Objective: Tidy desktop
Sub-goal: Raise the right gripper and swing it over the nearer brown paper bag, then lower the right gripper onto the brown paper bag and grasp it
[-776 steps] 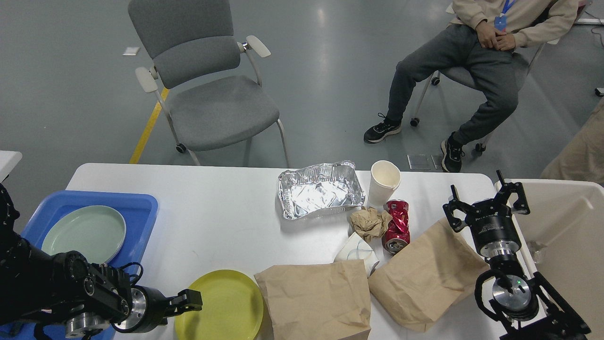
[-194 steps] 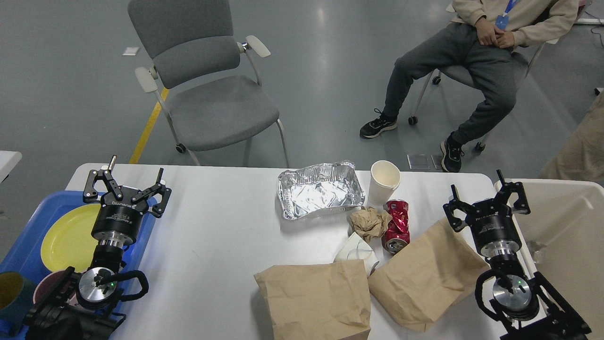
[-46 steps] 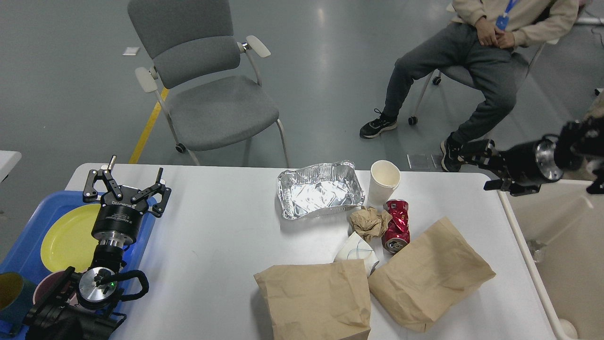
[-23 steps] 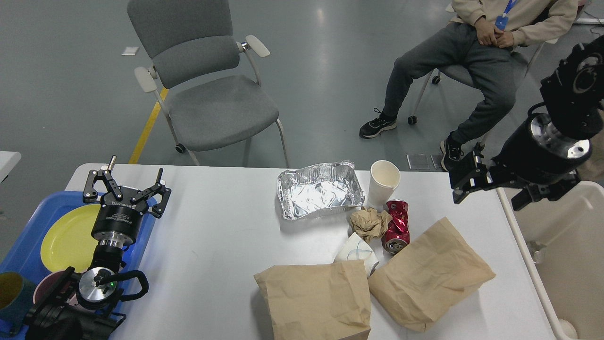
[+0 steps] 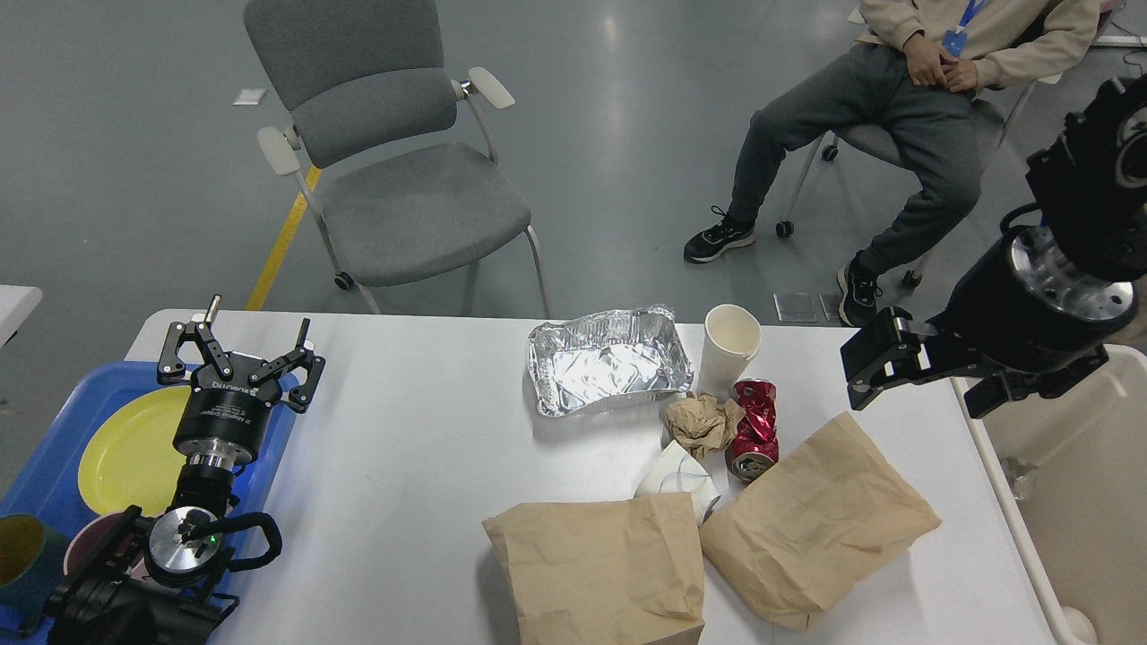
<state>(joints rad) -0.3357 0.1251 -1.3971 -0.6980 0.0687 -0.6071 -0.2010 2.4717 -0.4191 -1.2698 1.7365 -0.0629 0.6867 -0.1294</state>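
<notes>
The bench (image 5: 421,448), the big white desktop, fills the lower half of the view and has not moved. A gray chair (image 5: 394,170) stands behind it on the floor, and a person (image 5: 905,107) sits at the top right, same as before.

The right arm has changed the most. A while ago it stood upright near the right edge of the bench. Now it comes in from the upper right and hangs over the far right corner of the bench. Since half a second ago it has come a little lower and nearer to the bags. The right gripper (image 5: 914,381) points nearly straight down, and its fingers are apart with nothing between them.

The cream bin (image 5: 1075,502) sits just beside the bench on the right.

The blue tray (image 5: 54,466) lies on the left end of the bench, with a yellow plate (image 5: 125,452) in it. Long ago that plate lay on the bench.

Two brown paper bags (image 5: 600,564) lie at the near edge, touching each other. They have stayed put.

The left gripper (image 5: 240,349) stands over the tray's right edge, as before. Its fingers are spread wide and hold nothing.

The foil tray (image 5: 609,363), the paper cup (image 5: 730,345), the crushed red can (image 5: 753,425) and the brown paper ball (image 5: 703,421) all sit where they were.
</notes>
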